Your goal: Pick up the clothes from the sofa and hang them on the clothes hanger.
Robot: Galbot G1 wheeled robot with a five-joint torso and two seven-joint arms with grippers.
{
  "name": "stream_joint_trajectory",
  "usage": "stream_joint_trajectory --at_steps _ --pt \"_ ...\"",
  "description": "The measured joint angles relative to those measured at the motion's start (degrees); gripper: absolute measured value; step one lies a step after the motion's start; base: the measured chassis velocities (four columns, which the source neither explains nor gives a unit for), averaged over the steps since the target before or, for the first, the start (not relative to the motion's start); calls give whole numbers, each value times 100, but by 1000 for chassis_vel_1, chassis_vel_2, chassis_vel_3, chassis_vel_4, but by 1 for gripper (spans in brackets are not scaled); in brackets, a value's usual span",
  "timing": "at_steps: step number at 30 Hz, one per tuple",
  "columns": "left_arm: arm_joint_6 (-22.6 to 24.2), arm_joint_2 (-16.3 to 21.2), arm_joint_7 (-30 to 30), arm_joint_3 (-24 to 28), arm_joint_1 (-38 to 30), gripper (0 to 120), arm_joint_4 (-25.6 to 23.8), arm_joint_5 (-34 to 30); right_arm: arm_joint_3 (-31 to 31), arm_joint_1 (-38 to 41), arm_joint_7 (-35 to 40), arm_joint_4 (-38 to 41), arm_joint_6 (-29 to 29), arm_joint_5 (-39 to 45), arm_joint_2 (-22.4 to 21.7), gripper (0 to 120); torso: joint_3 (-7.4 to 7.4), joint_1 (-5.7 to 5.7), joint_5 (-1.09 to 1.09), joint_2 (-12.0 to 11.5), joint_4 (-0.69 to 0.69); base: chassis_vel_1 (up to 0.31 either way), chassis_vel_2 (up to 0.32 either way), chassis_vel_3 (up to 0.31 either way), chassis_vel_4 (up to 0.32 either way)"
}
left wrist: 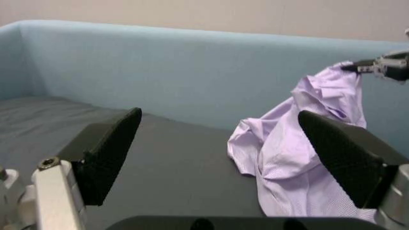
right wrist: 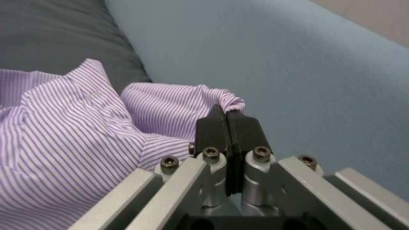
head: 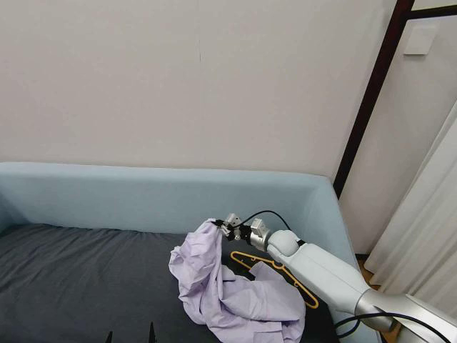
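Note:
A lilac striped shirt lies crumpled on the dark seat of the sofa, one end lifted. My right gripper is shut on that raised edge of the shirt, its two black fingers pressed together over a fold of cloth in front of the pale blue backrest. An orange clothes hanger lies on the seat beside the shirt, partly under my right arm. My left gripper hovers low over the seat, open, with the shirt ahead of it and nothing between its pads.
The sofa's pale blue backrest runs along a plain wall. A dark door frame and a white curtain stand to the right. The dark seat cushion stretches away to the left of the shirt.

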Motion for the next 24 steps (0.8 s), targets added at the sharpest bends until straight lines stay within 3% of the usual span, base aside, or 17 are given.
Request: stream_joint_trajectory --at_steps 2,5,11,19,23,24 --pt "1 -9 -12 1 48 97 -41 1 194 17 165 -587 151 -570 168 0 0 0 1 0 2 0 0 0 0" --pt "3 12 -16 4 80 97 -60 -5 265 -19 481 -668 78 -807 152 1 0 0 0 0 0 0 0 0 0" --pt "24 221 -29 21 65 98 -59 -76 499 -383 1183 135 -308 -1061 -435 21 -1 -1 0 1 -1 0 0 0 0" --pt "41 399 -32 51 12 100 -38 -141 670 -869 1197 605 -342 -1208 -953 50 -1 -1 0 1 -1 0 0 0 0" --pt "46 482 -33 54 -12 100 -25 -174 812 -1522 1281 1687 -457 -979 -1365 68 0 -1 2 1 -1 0 0 0 0" --pt "46 482 -33 54 -12 100 -25 -174 812 -1522 1281 1687 -457 -979 -1365 68 0 -1 2 1 -1 0 0 0 0"
